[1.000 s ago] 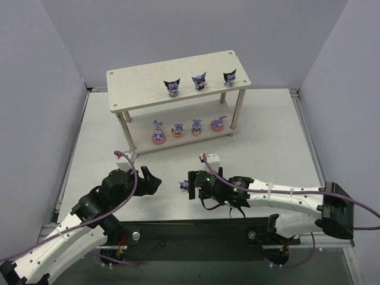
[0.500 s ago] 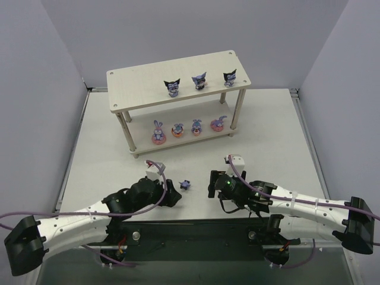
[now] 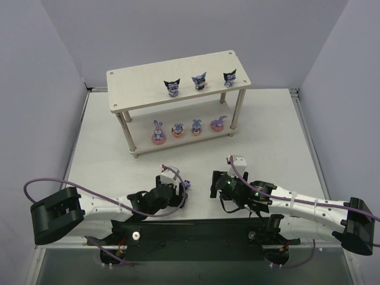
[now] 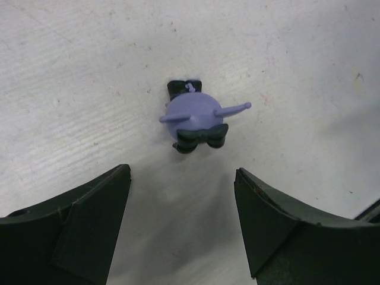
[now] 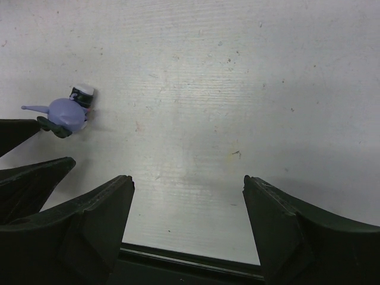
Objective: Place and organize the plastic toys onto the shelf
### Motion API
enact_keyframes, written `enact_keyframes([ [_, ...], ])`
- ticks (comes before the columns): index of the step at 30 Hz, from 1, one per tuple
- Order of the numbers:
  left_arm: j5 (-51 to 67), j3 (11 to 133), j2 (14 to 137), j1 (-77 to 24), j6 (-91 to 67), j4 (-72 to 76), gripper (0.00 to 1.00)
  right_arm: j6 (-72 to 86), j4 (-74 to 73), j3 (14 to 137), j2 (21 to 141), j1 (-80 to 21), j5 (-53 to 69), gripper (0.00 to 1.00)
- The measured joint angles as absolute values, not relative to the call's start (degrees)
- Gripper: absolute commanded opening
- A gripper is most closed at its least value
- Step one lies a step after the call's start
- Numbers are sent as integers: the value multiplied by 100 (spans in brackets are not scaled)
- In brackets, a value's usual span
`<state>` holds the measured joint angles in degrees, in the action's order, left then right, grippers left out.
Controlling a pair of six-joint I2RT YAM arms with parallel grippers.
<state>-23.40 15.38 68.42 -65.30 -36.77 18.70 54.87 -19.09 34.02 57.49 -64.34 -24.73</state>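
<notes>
Dark figurine point(image 4: 195, 116) on table point(image 4: 309, 53), L fingers point(image 4: 89, 225) spread just short, R fingers point(image 5: 83, 231) spread

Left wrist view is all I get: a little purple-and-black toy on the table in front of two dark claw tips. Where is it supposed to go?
Observer: Onto a light wooden two-tier shelf standing at the far side of the table, well beyond the toy.
Operator: Is anything on it already?
Observer: Seven toys: three dark pointed-ear figures on the top board and four small figures on the lower one.
Operator: And the other claw, is it busy?
Observer: No. The right claw is open and empty, close beside the toy on its right.
</notes>
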Motion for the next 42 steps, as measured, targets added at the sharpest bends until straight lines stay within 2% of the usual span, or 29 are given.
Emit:
enact_keyframes([
  [20, -3638, 2163, 8405, -6997, -3487, 2641, 70, 5546, -1966, 3328, 5708, -6283, -2473, 77],
  [34, -4333, 2274, 8678, -7118, -3863, 2598, 49, 5546, -1977, 3326, 5710, -6259, -2471, 76],
  [39, -4397, 2335, 8764, -7118, -3872, 2602, 36, 5546, -1981, 3326, 5710, -6252, -2471, 76],
  [42, -4414, 2340, 8768, -7118, -3879, 2598, 25, 5546, -1981, 3326, 5717, -6222, -2471, 76],
])
